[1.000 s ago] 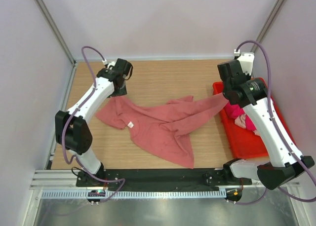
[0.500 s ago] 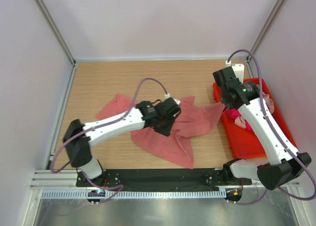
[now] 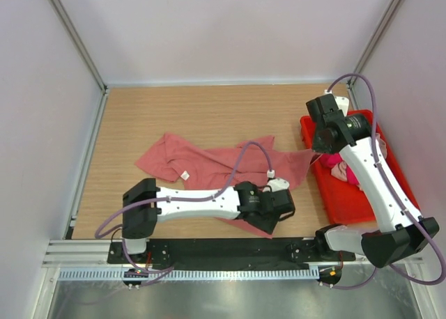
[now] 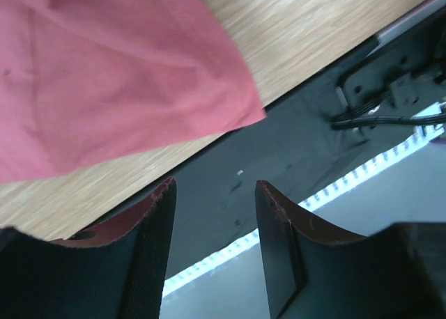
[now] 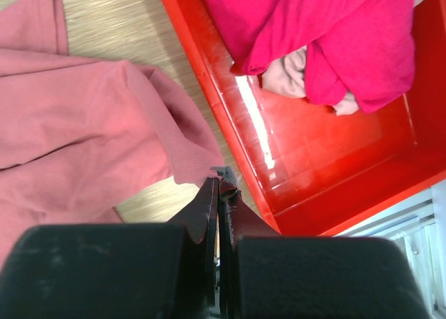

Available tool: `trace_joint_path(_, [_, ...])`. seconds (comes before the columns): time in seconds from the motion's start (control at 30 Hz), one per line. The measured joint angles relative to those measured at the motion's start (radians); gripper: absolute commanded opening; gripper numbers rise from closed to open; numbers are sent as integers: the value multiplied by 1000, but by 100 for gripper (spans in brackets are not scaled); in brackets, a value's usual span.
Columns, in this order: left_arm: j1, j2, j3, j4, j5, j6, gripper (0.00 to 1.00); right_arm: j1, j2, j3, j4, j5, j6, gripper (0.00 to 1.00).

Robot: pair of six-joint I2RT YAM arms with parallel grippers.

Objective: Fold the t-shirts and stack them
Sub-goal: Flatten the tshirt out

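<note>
Taking the top view as a clock face with the far wall at 12, the nearest thing is the black base plate (image 3: pixel 209 248) along the table's 6 o'clock edge. Just above it the left arm lies low across the front, its left gripper (image 3: pixel 282 206) at about 5 o'clock. In the left wrist view the left gripper (image 4: pixel 214 190) has its jaws apart with nothing between them. They hang over the base plate (image 4: pixel 230 159), and the near corner of the salmon t-shirt (image 4: pixel 125 75) lies at 1 o'clock of them on the wood, not touching. The salmon t-shirt (image 3: pixel 209 167) is spread, rumpled, across the middle of the table (image 3: pixel 209 113), running from 9 o'clock towards 3 o'clock, and the left arm crosses over its near part. At its 3 o'clock end the right gripper (image 3: pixel 313 148) is closed on the hem. In the right wrist view the right gripper (image 5: pixel 219 176) has its fingers pressed together with the salmon t-shirt (image 5: pixel 104 124) pinched at their tips, just beside the left wall of the red bin (image 5: pixel 313 166). The red bin (image 3: pixel 348 200) sits at the table's 3 o'clock edge. Inside it lie a bunched magenta t-shirt (image 5: pixel 334 33) and, tucked under that, a pale pink t-shirt (image 5: pixel 286 75).
</note>
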State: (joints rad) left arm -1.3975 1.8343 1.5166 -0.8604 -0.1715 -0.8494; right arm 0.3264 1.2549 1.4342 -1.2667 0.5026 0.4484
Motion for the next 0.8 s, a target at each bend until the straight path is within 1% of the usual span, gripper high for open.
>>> trace_joint_path(0.07, [-43,50,37,15,-61,-62,47,-3,-2,4,-2,-22,0,1])
trace_joint_path(0.2, [-95,164,88,24,-143,-162,47,-3,-21,8,-9,-56,0,1])
trace_joint_path(0.3, [-112,257,122,12,-188,-217,47,-3,-55,6,-10,-83,3,1])
trace_joint_path(0.4, [-111,306,131,1,-225,-254,46,-3,-93,3,-11,-103,6,1])
trace_joint_path(0.5, [-107,306,127,-19,-255,-280,47,-3,-121,-5,-13,-115,6,1])
trace_joint_path(0.6, [-105,281,90,5,-268,-288,47,-3,-131,-9,-14,-127,6,1])
trace_joint_path(0.67, [-105,263,64,16,-267,-285,50,-3,-132,-9,-15,-134,6,1])
trace_joint_path(0.8, [-101,246,51,50,-251,-272,52,-3,-132,-9,-15,-145,6,1])
